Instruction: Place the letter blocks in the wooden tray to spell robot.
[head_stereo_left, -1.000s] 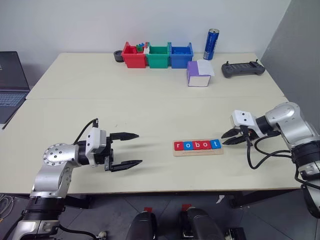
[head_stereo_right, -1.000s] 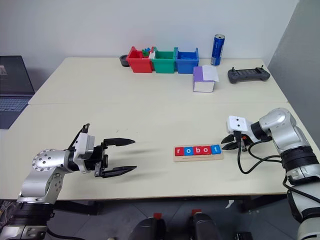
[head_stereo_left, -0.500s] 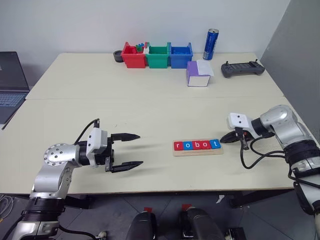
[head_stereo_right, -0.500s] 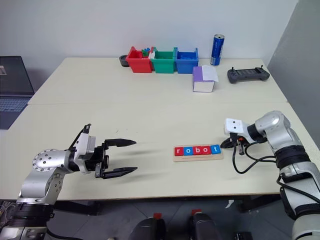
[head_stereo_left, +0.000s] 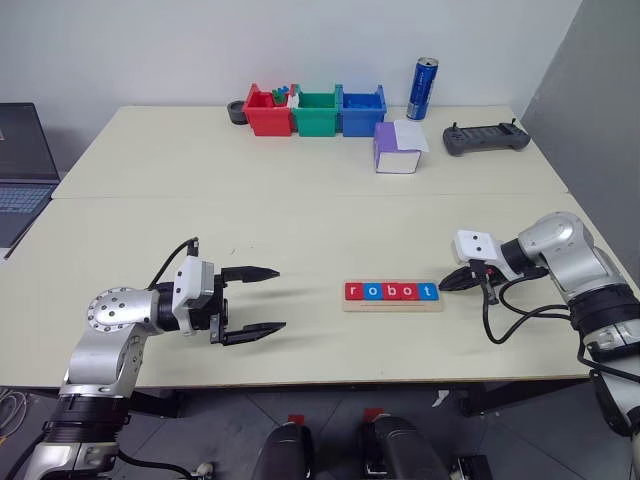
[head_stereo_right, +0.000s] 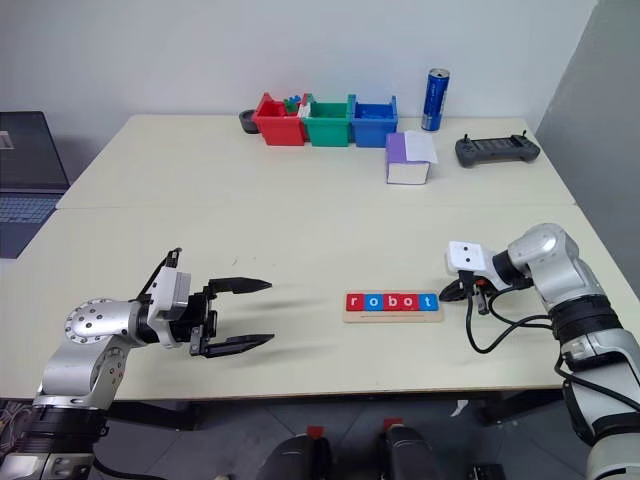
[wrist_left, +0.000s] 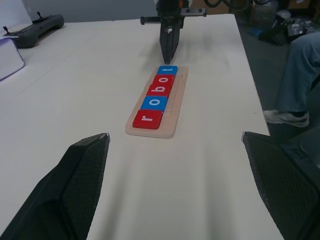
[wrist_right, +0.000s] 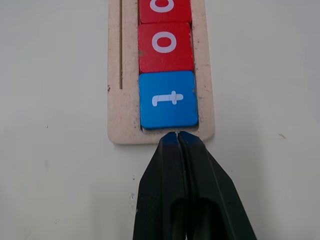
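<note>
Near edge of the table (head_stereo_left: 300, 360): bare strip along the front, wide open surface between the two arms and behind them up to the seam. Left gripper (head_stereo_left: 262, 299) hangs low over the near-left area, pointing level toward the right, fingers spread wide, nothing between them; plenty of free table all round it. The wooden tray (head_stereo_left: 392, 302) lies flat, long side across the table, right of centre, well apart from the left gripper. Five letter blocks (head_stereo_left: 391, 291) sit in it in one touching row, three red and two blue, reading r-o-b-o-t; a bare strip of tray with a thin groove runs along one long side of the row. Right gripper (wrist_right: 178, 137) angles down and leftward from the right arm, fingers pressed together with nothing held, tip at the tray's right short end, just beside the blue t block (wrist_right: 168, 99); contact with the rim looks likely but I can't confirm it. Free table to the right of that arm is narrow. Far side: one purple-and-white box (head_stereo_left: 398, 147), three plastic bins (head_stereo_left: 315, 111) (red, green, blue) side by side, one dark round object (head_stereo_left: 236, 112) left of them, one blue can (head_stereo_left: 422, 88) upright, one black controller (head_stereo_left: 486, 138). One laptop (head_stereo_left: 20, 165) at the far left.
</note>
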